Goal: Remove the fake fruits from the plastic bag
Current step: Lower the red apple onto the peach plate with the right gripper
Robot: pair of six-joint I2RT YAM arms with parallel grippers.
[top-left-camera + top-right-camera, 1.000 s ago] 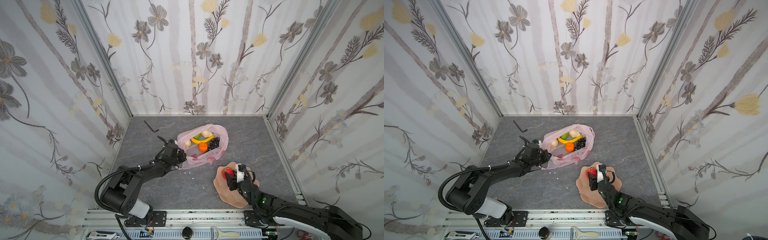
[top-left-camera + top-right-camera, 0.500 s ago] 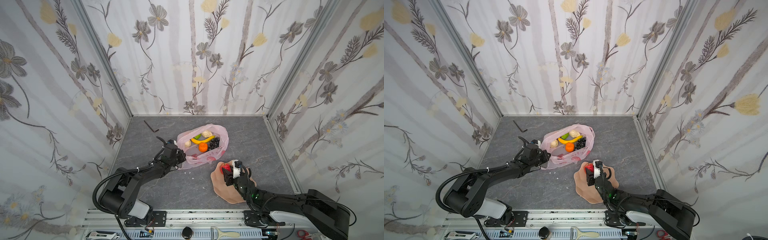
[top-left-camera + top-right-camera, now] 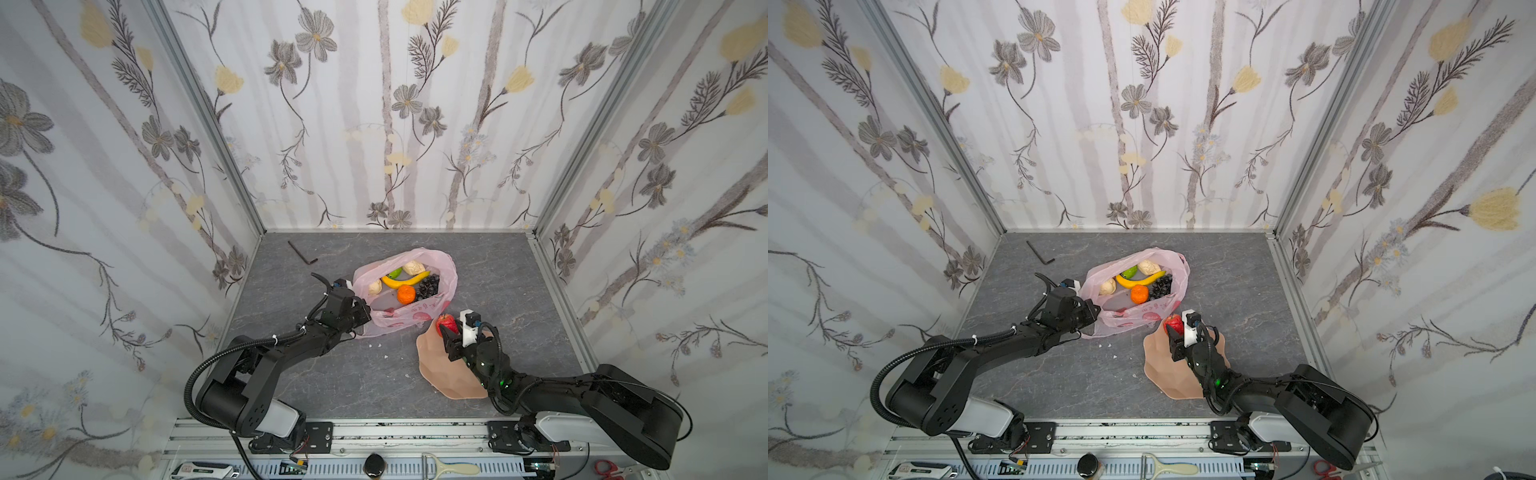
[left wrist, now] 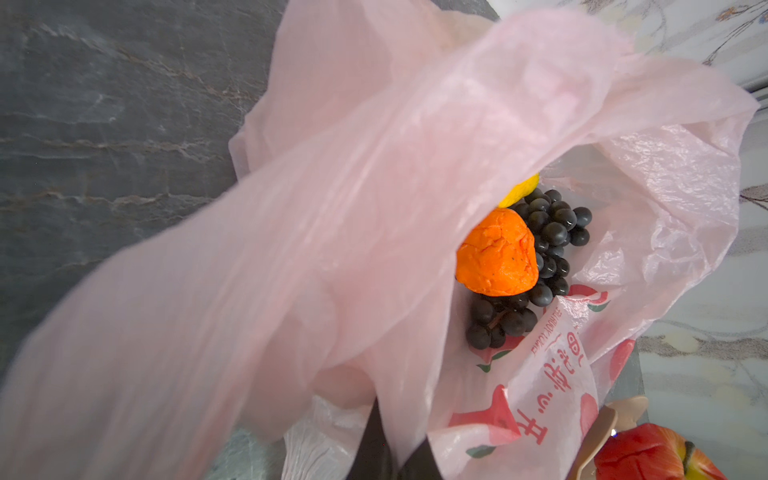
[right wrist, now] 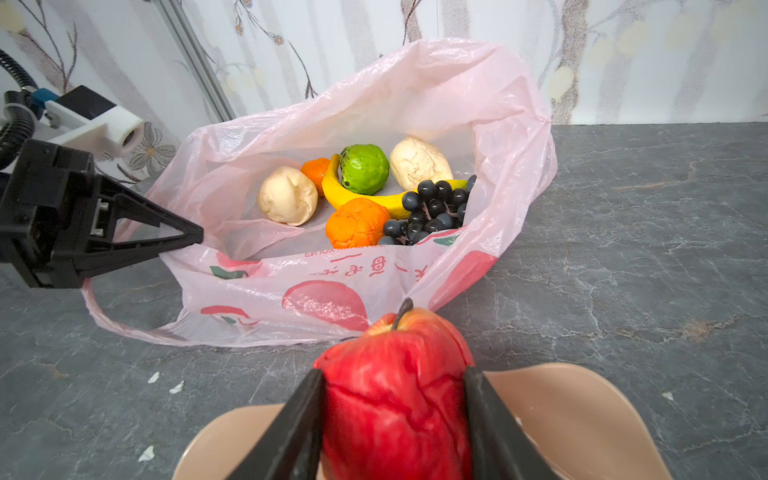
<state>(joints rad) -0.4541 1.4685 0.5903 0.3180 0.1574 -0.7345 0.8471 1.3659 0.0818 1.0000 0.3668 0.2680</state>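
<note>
Red apple (image 5: 395, 395) out; other fake fruits (image 5: 357, 222) in plastic bag (image 5: 332, 286)
Right hand (image 3: 448, 332) grips the red apple above the dish (image 5: 582, 415), perhaps not touching; dropped, it may roll. Left hand (image 5: 197, 237) pinches the bag rim shut; film may slip.

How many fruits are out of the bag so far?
Just one looks out: the red apple, gripped in the right hand over the peach dish. The left hand is pinched shut on the plastic bag at its edge. Seven are left inside: the banana, the grape bunch, the green fruit, two orange balls and two beige balls.
</note>
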